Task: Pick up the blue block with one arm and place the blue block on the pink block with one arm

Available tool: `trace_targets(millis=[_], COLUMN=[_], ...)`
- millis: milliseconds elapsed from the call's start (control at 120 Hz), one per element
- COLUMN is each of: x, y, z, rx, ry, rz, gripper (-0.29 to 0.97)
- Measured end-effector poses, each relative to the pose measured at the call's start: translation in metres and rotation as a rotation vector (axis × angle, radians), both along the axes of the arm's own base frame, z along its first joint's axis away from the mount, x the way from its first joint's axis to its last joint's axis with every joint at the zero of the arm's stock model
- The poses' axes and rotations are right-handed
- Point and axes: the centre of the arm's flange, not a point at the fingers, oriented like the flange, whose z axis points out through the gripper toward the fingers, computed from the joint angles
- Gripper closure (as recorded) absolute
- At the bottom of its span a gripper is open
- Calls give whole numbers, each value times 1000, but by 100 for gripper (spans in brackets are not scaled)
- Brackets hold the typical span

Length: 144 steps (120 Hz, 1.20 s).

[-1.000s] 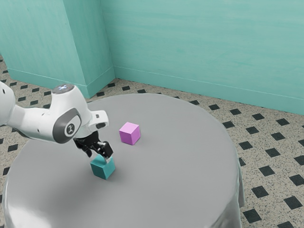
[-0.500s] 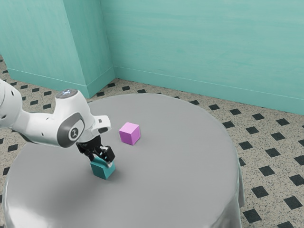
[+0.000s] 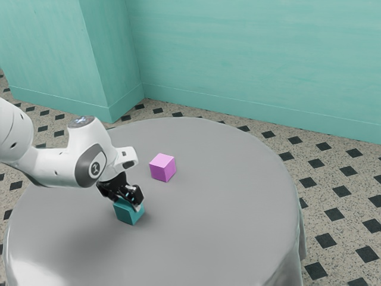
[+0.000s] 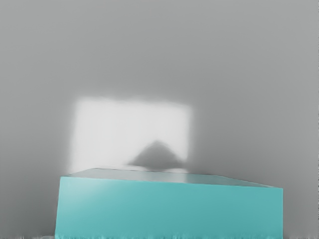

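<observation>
Close under the hand: teal-blue matte block (image 4: 169, 209), flat top face showing. Beyond it, smooth grey tabletop (image 4: 159, 50). Pale rectangular light patch (image 4: 124, 124) just behind the block; dark triangular shadow (image 4: 155, 155) within it.

Smooth, matt grey cloth (image 3: 238, 196). Plain matt faces on the blue block (image 3: 127, 215) and, at its 1 o'clock, the pink block (image 3: 162, 167). Glossy white shell on the arm (image 3: 53, 164).

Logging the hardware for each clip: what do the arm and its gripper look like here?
The arm is glossy white with rounded, tubular links. One joint carries a grey cap with a small round white marking, and a pale disc tops the joint above it. The gripper is black.
</observation>
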Motion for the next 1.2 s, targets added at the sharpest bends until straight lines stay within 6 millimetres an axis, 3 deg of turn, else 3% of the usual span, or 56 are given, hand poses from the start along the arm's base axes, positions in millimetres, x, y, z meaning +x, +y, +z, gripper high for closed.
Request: trace_targets(millis=[425, 542, 667, 792, 908, 1008, 1200], x=[0, 7, 53, 98, 142, 168, 190], y=[2, 8, 14, 17, 15, 13, 16], z=[4, 25, 84, 117, 119, 115, 96], rx=[-9, -8, 28, 60, 72, 68, 36], ry=[20, -10, -86, -90, -57, -44, -26], rz=[-20, -18, -55, -80, -85, -80, -44], gripper=[36, 40, 43, 41, 39, 39, 38])
